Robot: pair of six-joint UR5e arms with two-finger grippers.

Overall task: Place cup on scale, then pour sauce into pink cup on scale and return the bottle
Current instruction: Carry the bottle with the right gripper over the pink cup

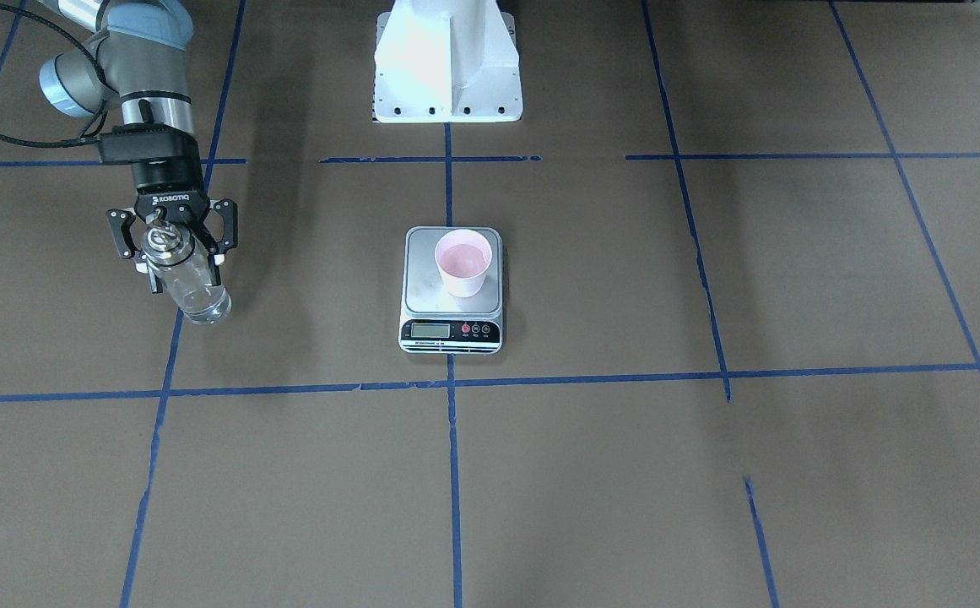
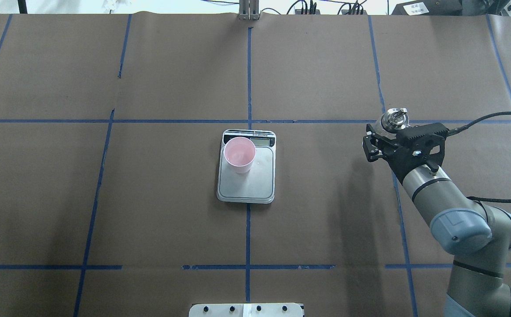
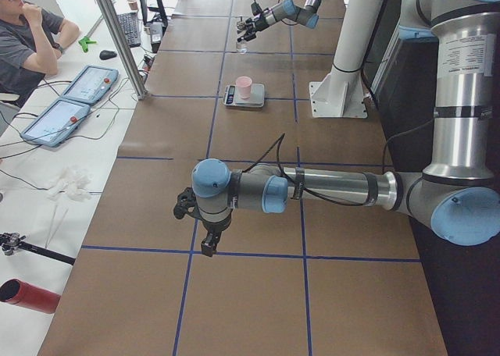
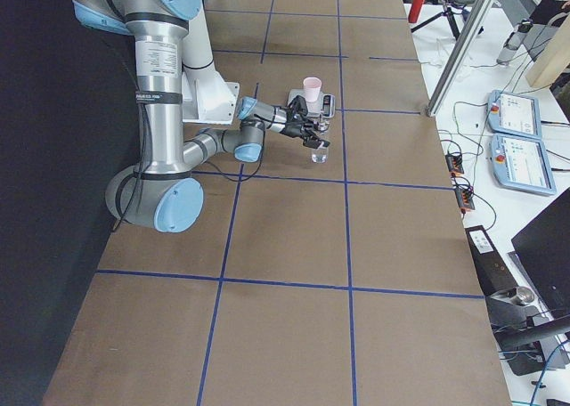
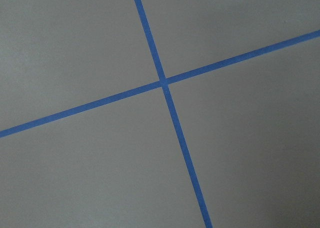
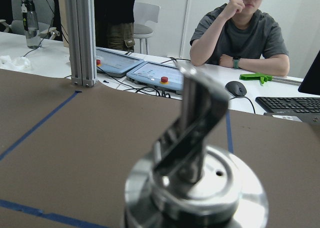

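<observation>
- One bottle (image 1: 195, 292) sits at centre-left of the front-facing view. The right gripper (image 1: 186, 274) has its jaws set against the glass on either side below the silver pourer. They look closed on it, a hold that suits carrying it upright.
- Whether the bottle's base touches the tabletop (image 1: 591, 473) cannot be told.
- One cup (image 1: 462, 262) stands upright on the one scale (image 1: 453, 295) at mid-frame, well apart from the bottle. It sits toward the right front part of the platform, clear of the display, so the readout stays in sight.
- The cup's inside shows pale pink, and I cannot tell whether sauce is in it.
- The left gripper (image 3: 208, 245) hangs over bare tabletop at lower centre of the left side view, probably parked clear of the work. How its jaws stand cannot be told.
- Count: two arms, one cup, one scale, one bottle.
</observation>
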